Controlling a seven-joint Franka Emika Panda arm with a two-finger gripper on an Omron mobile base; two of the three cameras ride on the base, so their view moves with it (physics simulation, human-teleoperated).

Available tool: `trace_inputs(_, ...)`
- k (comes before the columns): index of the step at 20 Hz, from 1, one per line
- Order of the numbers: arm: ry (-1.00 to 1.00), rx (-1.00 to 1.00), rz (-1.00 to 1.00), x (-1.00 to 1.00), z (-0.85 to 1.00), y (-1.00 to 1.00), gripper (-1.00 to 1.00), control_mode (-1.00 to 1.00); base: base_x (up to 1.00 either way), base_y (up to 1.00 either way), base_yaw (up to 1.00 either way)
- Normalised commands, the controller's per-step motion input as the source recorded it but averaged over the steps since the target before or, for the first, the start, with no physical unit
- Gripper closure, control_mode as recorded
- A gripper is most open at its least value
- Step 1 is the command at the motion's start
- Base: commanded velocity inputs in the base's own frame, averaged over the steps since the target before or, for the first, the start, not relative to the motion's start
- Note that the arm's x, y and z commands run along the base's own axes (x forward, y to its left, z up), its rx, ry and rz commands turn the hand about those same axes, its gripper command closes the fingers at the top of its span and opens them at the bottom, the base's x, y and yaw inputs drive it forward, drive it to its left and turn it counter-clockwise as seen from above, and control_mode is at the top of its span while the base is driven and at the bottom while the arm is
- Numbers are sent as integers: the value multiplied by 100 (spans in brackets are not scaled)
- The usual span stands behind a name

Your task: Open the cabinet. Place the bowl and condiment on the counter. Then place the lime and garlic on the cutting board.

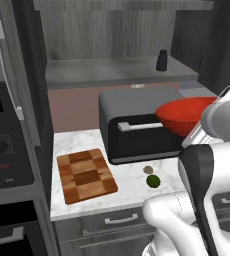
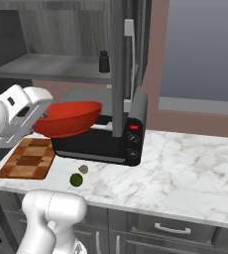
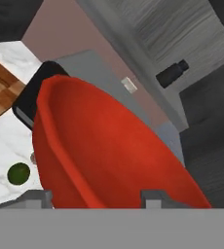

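The red bowl (image 1: 184, 115) (image 2: 69, 118) (image 3: 109, 155) hangs tilted in the air over the black toaster oven, with my gripper (image 2: 42, 118) (image 3: 97, 199) shut on its rim. Both cabinet doors (image 1: 12, 75) (image 2: 120, 64) stand open. The dark condiment bottle (image 1: 161, 60) (image 2: 104, 62) (image 3: 172, 74) stands on the cabinet shelf. On the marble counter (image 1: 132, 192) (image 2: 185, 168), the lime (image 1: 153, 181) (image 2: 76, 179) (image 3: 18, 173) and the garlic (image 1: 148, 170) (image 2: 84, 169) lie side by side in front of the toaster oven. The chequered cutting board (image 1: 85, 175) (image 2: 29, 158) lies bare to their left.
The toaster oven (image 1: 132, 130) (image 2: 106, 141) stands at the back of the counter under the shelf. A wall oven panel (image 1: 2, 145) borders the counter's left end. Grey drawers (image 1: 119, 218) (image 2: 170, 228) run below the front edge. The open right door juts out over the toaster oven.
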Motion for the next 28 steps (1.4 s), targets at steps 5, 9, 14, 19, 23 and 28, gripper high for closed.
trace_inputs(5, 7, -5, 0, -9, -38, -18, 100, -100, 0, 0, 0)
trace_inputs(9, 7, -4, 0, -8, -40, -23, 100, -100, 0, 0, 0)
trace_inputs(14, 7, 0, 0, -6, -42, -28, 100, -100, 0, 0, 0)
trace_inputs(19, 8, -1, 0, -9, -48, -25, 100, -100, 0, 0, 0)
trace_inputs(23, 6, -2, 0, -14, -49, -23, 100, -100, 0, 0, 0)
trace_inputs(28, 1, -2, 0, -17, -46, -23, 100, -100, 0, 0, 0)
